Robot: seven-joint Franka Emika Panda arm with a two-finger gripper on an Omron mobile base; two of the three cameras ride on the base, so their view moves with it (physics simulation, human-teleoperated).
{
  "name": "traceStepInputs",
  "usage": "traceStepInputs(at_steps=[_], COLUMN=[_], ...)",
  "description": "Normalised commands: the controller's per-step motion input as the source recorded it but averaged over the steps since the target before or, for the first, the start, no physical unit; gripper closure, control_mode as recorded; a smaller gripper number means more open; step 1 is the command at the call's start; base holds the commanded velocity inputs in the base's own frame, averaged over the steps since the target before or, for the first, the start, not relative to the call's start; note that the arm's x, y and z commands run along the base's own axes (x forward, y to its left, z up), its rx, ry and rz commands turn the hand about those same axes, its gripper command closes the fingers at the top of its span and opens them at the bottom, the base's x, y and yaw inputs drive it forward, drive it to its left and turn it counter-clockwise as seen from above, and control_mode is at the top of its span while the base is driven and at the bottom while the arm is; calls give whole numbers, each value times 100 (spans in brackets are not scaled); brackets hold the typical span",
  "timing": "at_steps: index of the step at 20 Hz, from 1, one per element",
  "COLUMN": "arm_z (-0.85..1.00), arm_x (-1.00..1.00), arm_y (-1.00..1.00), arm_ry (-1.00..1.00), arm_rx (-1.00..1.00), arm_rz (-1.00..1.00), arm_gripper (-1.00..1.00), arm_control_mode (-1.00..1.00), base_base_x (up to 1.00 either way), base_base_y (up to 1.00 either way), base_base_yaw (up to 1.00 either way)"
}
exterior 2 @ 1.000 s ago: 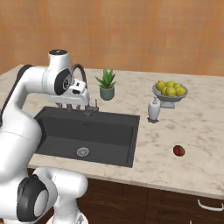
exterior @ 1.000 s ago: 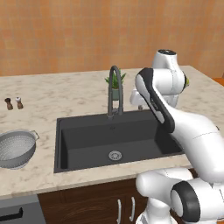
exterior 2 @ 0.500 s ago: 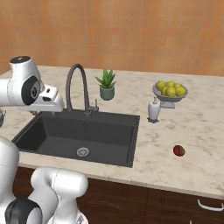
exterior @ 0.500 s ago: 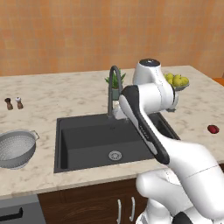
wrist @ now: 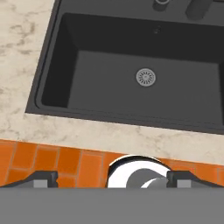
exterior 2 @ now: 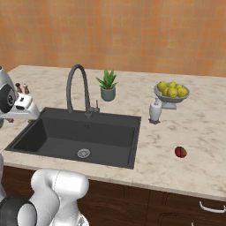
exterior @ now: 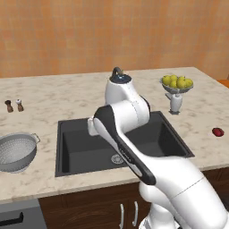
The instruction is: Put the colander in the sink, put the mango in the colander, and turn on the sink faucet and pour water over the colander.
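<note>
The round silver-grey perforated metal colander (exterior: 16, 152) is seen resting on the pale marbled stone counter (exterior: 53, 96) at its front left corner, just beside the left rim of the large rectangular dark charcoal sink (exterior: 82, 150) and outside the basin. The coming move is judged to turn on that offset: the colander lies to the left of the hand, across the sink's left rim, so the reach has to carry on leftward and then down. Being round, the colander has no long axis to align with. In the hand view the gripper (wrist: 111, 178) looks over the basin and its round silver drain (wrist: 145, 77), with its two dark fingertips (wrist: 41, 177) set wide apart and nothing between them. The small dark red oval mango (exterior 2: 180, 152) lies on the counter well to the right of the sink, near the front edge. The tall dark grey gooseneck faucet (exterior 2: 77, 88) stands behind the basin.

Compared with half a second ago, the arm has swung further left, and in the right base view the hand has moved to the picture's left edge. The colander and mango are unchanged.
</note>
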Motion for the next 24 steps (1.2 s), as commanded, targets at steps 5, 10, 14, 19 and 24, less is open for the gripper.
traceStepInputs(at_steps=[5,10,14,19,24], arm_z=[-32,-36,-26,-13,-16], arm_x=[16,34,36,35,33], arm_y=[100,98,86,75,63], arm_ry=[15,21,18,12,7], arm_rx=[0,0,3,5,2], arm_rz=[0,0,0,0,-1], arm_gripper=[-100,-100,-100,-100,-100], arm_control_mode=[-100,-100,-100,-100,-100], base_base_x=[0,0,0,0,0], base_base_y=[0,0,0,0,0], base_base_yaw=[0,0,0,0,0])
